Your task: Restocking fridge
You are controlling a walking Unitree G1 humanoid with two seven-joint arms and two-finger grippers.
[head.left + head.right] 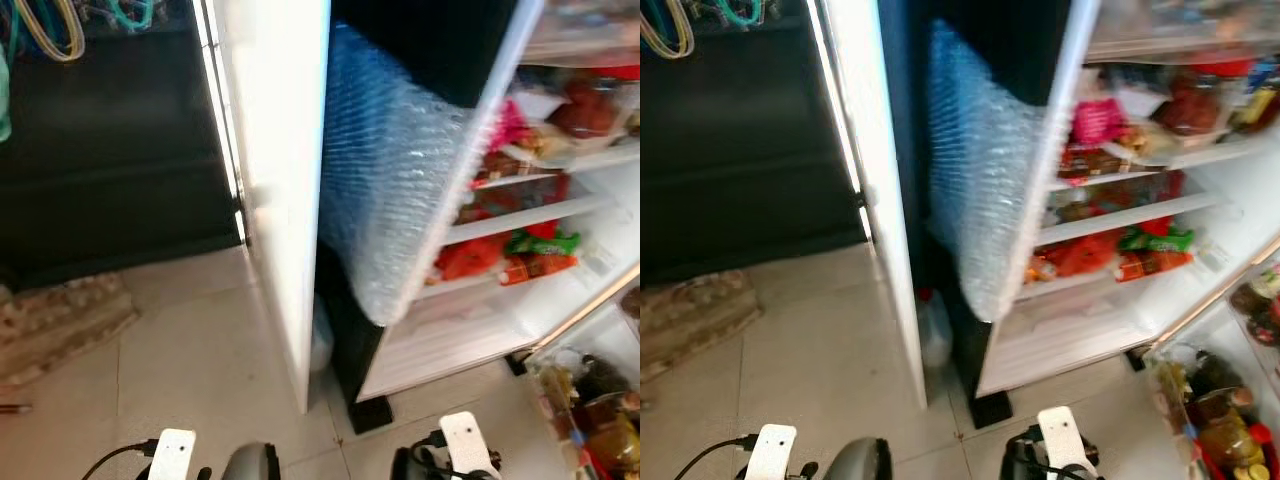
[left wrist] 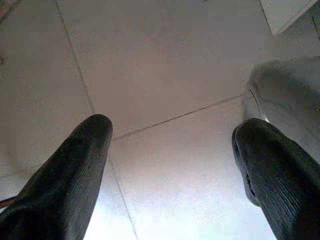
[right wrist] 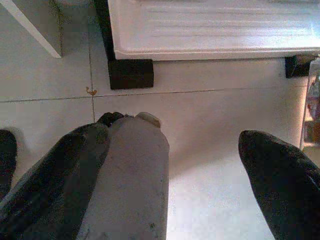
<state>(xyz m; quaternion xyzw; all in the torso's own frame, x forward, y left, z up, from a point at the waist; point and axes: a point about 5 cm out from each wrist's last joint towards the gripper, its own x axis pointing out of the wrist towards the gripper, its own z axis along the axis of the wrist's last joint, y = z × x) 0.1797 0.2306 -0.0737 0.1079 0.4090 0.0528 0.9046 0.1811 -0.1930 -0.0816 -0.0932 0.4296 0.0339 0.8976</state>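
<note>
- Fridge (image 1: 480, 340): open, straight ahead; shelves (image 1: 1130, 215) already crowded with red and green packs.
- Wrap (image 1: 385, 180): bubble sheet hanging on the fridge's side wall; soft, not to be snagged.
- Left gripper (image 2: 172, 130): released, empty, low over the floor tiles.
- Right gripper (image 3: 180, 135): spread wide, near the fridge base.
- Person's leg: grey-clad, below the right gripper, not clamped. Likely rigid, smooth, slippery; grip mid-body, below the cap.
</note>
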